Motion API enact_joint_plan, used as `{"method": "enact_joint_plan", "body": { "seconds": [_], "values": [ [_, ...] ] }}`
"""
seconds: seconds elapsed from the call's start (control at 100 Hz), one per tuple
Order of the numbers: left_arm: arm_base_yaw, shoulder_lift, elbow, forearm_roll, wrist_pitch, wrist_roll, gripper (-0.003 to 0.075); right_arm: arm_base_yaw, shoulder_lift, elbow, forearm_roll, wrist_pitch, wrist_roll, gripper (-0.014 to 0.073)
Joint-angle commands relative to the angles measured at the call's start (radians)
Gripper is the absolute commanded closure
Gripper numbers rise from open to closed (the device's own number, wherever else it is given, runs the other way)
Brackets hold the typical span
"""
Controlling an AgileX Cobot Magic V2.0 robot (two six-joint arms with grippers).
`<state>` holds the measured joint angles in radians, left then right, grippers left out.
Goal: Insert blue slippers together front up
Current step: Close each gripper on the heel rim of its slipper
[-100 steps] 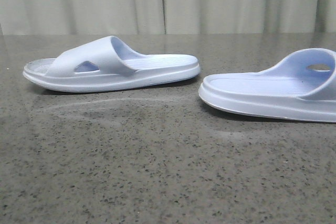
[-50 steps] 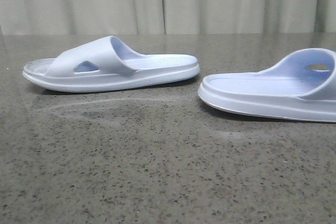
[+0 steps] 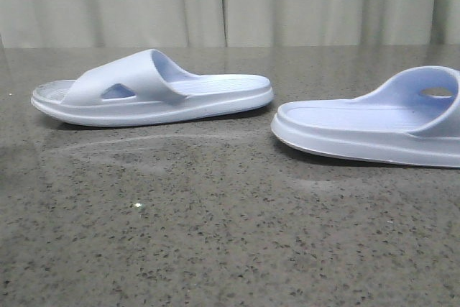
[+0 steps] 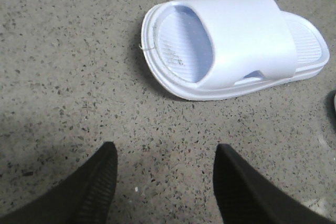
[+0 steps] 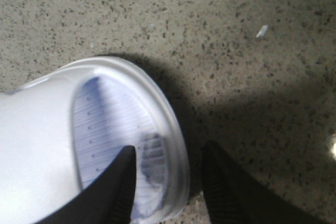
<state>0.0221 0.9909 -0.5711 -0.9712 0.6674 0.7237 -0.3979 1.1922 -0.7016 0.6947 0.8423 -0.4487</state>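
Two blue slippers sit sole-down on the speckled surface (image 3: 215, 235), apart from each other. The left slipper (image 3: 154, 90) lies side-on, and the right slipper (image 3: 374, 124) sits just beside it, nearer the camera, partly cut off at the frame edge. The left tool (image 4: 165, 182) hovers open over bare surface, short of the left slipper. The right tool (image 5: 168, 184) is open too, straddling the right slipper's rim.
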Motion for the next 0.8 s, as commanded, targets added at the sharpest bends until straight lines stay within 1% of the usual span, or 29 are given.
{"method": "enact_joint_plan", "body": {
  "seconds": [0.0, 0.17, 0.24, 0.29, 0.36, 0.37, 0.38, 0.48, 0.63, 0.79],
  "values": [
    [0.003, 0.005, -0.047, -0.055, -0.014, 0.010, 0.0359, -0.008, 0.003, -0.035, 0.062, -0.015, -0.044, 0.0348],
    [0.003, 0.020, -0.063, -0.055, -0.014, 0.013, 0.0359, -0.008, 0.028, -0.035, 0.089, -0.018, -0.074, 0.0354],
    [0.003, 0.029, -0.067, -0.055, -0.014, 0.013, 0.0359, -0.008, 0.042, -0.035, 0.099, -0.018, -0.083, 0.0391],
    [0.003, 0.033, -0.068, -0.055, -0.014, 0.013, 0.0359, -0.008, 0.054, -0.036, 0.105, -0.016, -0.082, 0.0436],
    [0.003, 0.040, -0.068, -0.055, -0.014, 0.013, 0.0359, -0.008, 0.070, -0.036, 0.112, -0.012, -0.082, 0.0523],
    [0.003, 0.042, -0.068, -0.055, -0.014, 0.014, 0.0359, -0.008, 0.075, -0.036, 0.112, -0.011, -0.082, 0.0552],
    [0.003, 0.042, -0.068, -0.055, -0.014, 0.014, 0.0359, -0.008, 0.075, -0.036, 0.112, -0.011, -0.082, 0.0552],
    [0.003, 0.046, -0.068, -0.057, -0.014, 0.014, 0.0359, -0.008, 0.088, -0.036, 0.112, -0.011, -0.084, 0.0701],
    [0.003, 0.046, -0.080, -0.062, -0.007, 0.014, 0.0359, -0.008, 0.088, -0.036, 0.112, -0.013, -0.084, 0.0701],
    [0.003, 0.048, -0.129, -0.086, 0.018, 0.014, 0.0359, -0.008, 0.088, -0.036, 0.112, -0.017, -0.084, 0.0701]
  ]
}}
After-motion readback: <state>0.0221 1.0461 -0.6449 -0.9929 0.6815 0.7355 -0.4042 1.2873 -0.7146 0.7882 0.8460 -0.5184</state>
